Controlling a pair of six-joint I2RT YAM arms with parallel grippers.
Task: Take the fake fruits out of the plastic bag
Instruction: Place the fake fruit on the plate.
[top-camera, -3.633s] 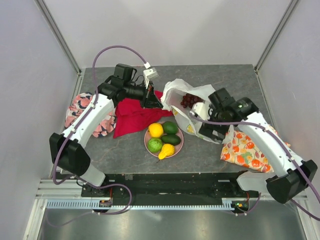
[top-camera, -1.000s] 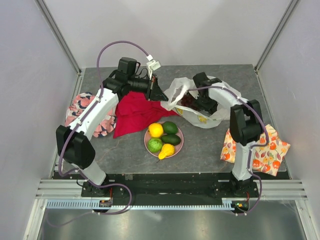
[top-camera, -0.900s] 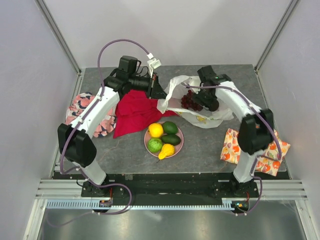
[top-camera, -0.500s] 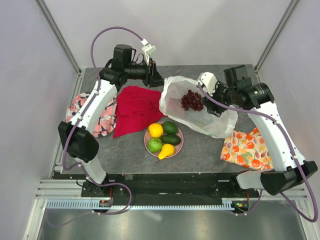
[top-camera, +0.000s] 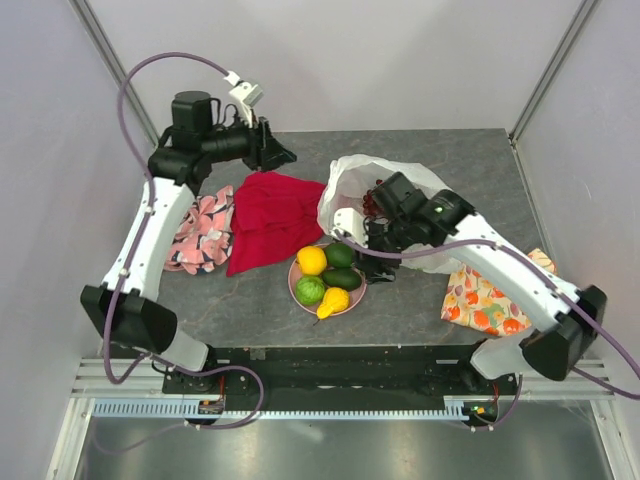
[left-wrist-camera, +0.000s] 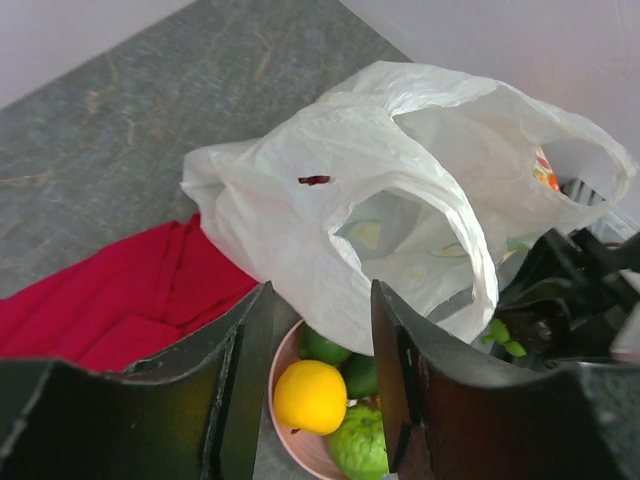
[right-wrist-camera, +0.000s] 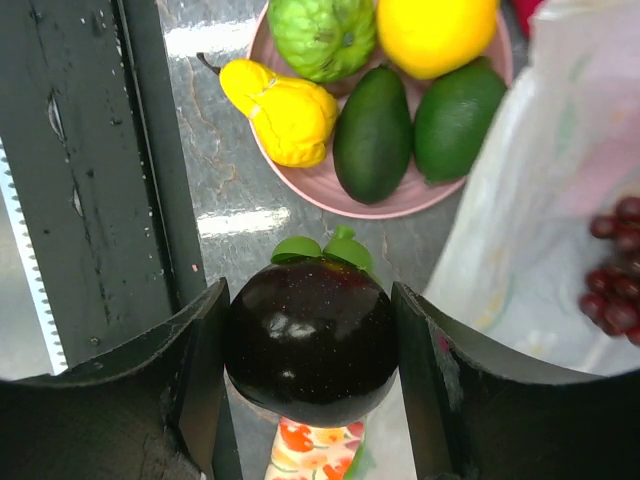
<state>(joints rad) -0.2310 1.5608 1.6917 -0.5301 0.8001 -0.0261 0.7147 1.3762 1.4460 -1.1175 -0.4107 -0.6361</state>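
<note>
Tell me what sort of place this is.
Probably a robot lab test cell, not a kitchen: a left arm and right arm bolted to a rail at a grey table, plain white panels walling it in, fake fruits on a pink plate.

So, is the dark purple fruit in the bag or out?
Out: the mangosteen sits between the jaws of the right gripper, over the table near the pink plate, outside the plastic bag.

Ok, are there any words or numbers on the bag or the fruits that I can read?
None can be read.
plastic bag: faint coloured marks show through its wall, too blurred to read.
fake fruits, red cloth: no writing.
</note>
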